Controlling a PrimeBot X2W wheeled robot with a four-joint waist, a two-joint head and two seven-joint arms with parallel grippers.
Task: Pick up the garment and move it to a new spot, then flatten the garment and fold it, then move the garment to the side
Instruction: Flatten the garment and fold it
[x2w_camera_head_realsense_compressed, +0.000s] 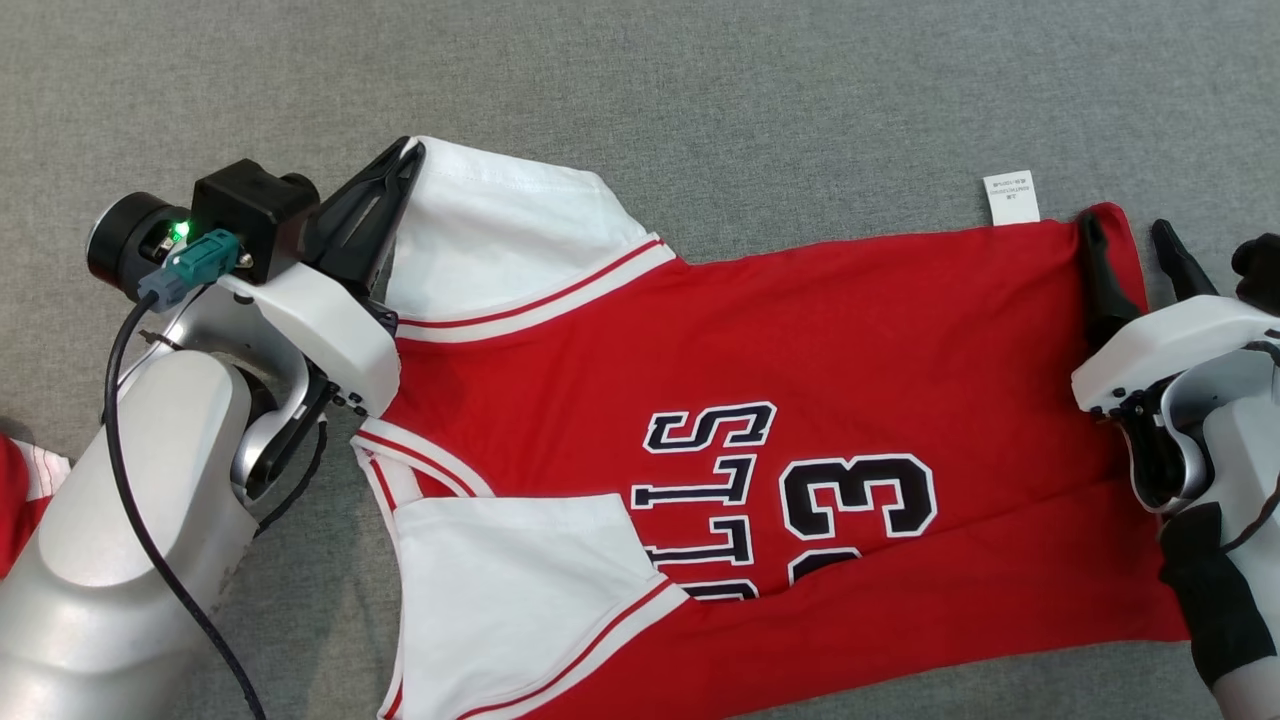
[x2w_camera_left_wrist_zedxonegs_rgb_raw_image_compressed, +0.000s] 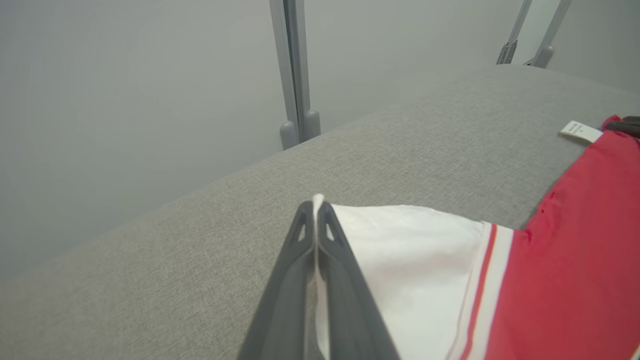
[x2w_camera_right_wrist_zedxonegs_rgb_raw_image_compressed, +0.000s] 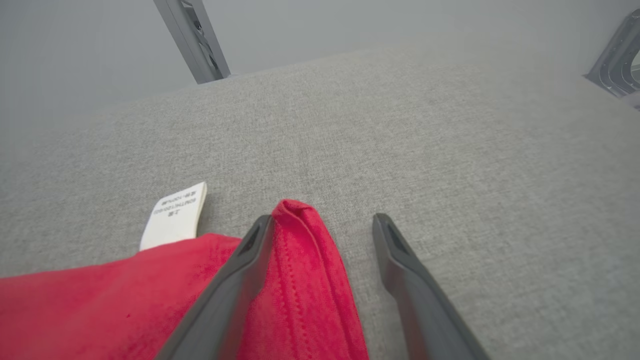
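Note:
The garment (x2w_camera_head_realsense_compressed: 800, 400) is a red basketball jersey with white shoulder panels and dark lettering, spread across the grey padded table. My left gripper (x2w_camera_head_realsense_compressed: 408, 150) is shut on the far corner of its white shoulder panel (x2w_camera_left_wrist_zedxonegs_rgb_raw_image_compressed: 415, 250), and white cloth shows pinched between the fingertips (x2w_camera_left_wrist_zedxonegs_rgb_raw_image_compressed: 316, 212). My right gripper (x2w_camera_head_realsense_compressed: 1125, 228) stands open at the jersey's far hem corner (x2w_camera_right_wrist_zedxonegs_rgb_raw_image_compressed: 300, 220). One of its fingers (x2w_camera_right_wrist_zedxonegs_rgb_raw_image_compressed: 250, 260) lies on the red cloth; the other finger (x2w_camera_right_wrist_zedxonegs_rgb_raw_image_compressed: 400, 260) sits over bare table beside the hem. A white care label (x2w_camera_right_wrist_zedxonegs_rgb_raw_image_compressed: 175, 215) sticks out from the jersey's far side edge next to that gripper.
Grey fabric table (x2w_camera_head_realsense_compressed: 700, 100) stretches beyond the jersey. Another piece of red and white cloth (x2w_camera_head_realsense_compressed: 25, 490) shows at the left edge, behind my left arm. Metal frame posts (x2w_camera_left_wrist_zedxonegs_rgb_raw_image_compressed: 295, 75) stand past the table's far edge.

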